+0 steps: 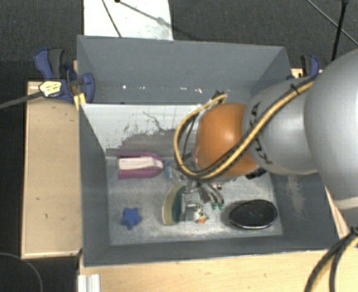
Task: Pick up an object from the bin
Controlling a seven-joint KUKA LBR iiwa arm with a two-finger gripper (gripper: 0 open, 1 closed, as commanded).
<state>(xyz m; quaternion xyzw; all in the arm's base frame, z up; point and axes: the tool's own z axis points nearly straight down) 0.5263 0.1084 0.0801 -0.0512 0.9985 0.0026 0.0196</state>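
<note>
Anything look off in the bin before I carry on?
Nothing spilled or broken. One oddity: the curved beige-and-green piece seems tipped up on edge, right beside the gripper. The purple-and-white block, small blue lump and black oval disc lie flat and apart.

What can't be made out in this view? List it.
Camera view:
- hand: its top is hidden under the orange cover.
- green-and-cream curved thing: its right edge is behind the hand; contact unclear.
- blue thing: too small to identify.
- bin: its back right floor is hidden by the arm.
</note>
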